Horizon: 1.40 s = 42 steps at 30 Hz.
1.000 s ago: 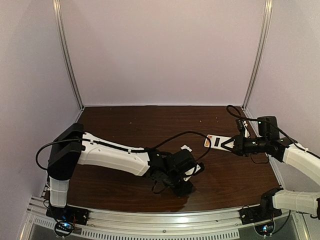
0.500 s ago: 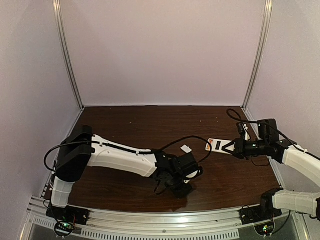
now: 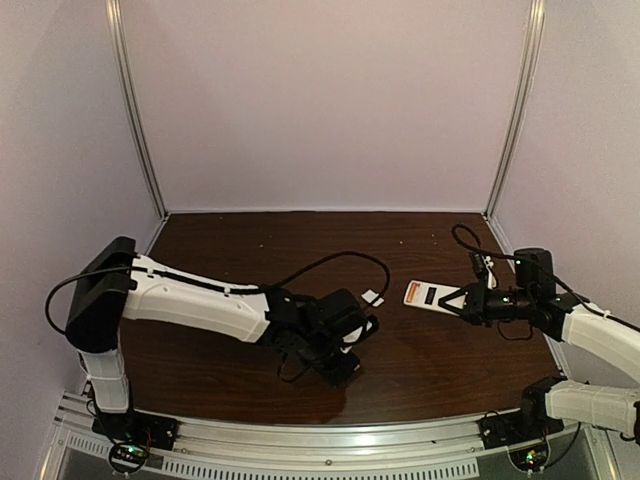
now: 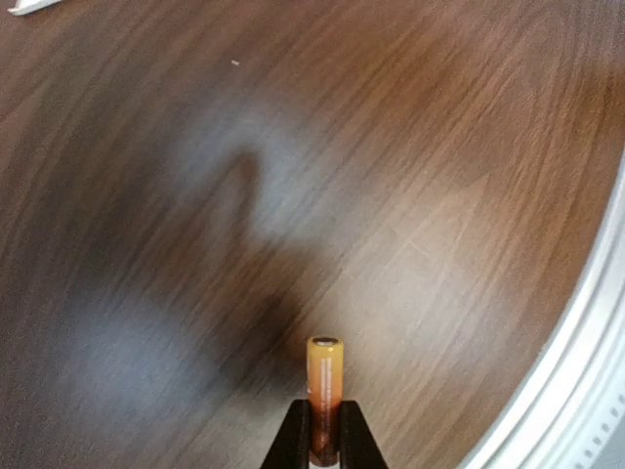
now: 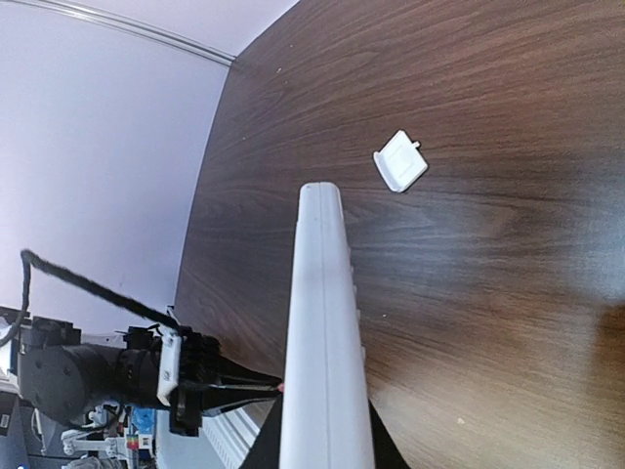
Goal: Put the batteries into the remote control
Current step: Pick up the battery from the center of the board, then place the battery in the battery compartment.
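Dark wood bench, lilac walls. My left claw pinches a battery near the front edge; my right claw pinches the remote.

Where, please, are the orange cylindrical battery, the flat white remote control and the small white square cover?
orange cylindrical battery (image 4: 324, 371): left wrist, mid-body.
flat white remote control (image 5: 322, 313): right wrist, side edge.
small white square cover (image 5: 401, 162): right wrist, centre.
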Each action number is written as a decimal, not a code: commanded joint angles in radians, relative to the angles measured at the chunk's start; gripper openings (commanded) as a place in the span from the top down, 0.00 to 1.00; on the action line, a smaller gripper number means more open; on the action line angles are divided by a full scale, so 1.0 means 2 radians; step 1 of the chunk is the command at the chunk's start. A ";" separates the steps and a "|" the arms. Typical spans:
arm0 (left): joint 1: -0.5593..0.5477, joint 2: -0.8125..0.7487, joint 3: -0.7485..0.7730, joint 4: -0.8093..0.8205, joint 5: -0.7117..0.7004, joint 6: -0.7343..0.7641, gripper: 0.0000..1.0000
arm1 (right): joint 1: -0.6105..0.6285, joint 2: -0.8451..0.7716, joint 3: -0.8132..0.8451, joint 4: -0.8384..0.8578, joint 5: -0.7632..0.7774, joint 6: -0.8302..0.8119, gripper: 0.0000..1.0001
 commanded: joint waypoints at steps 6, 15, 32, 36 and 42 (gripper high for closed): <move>0.042 -0.149 -0.049 0.102 0.037 -0.071 1.00 | 0.074 -0.004 -0.052 0.179 0.001 0.110 1.00; 0.061 -0.161 -0.044 0.120 0.057 -0.103 1.00 | 0.145 0.023 -0.061 0.251 0.031 0.143 1.00; 0.061 -0.139 -0.027 0.106 0.032 -0.130 1.00 | 0.213 0.058 -0.070 0.317 0.077 0.177 1.00; 0.062 -0.135 -0.027 0.106 0.027 -0.134 1.00 | 0.225 0.066 -0.073 0.332 0.080 0.184 1.00; 0.066 -0.134 -0.025 0.093 0.014 -0.140 1.00 | 0.236 0.067 -0.077 0.339 0.082 0.188 1.00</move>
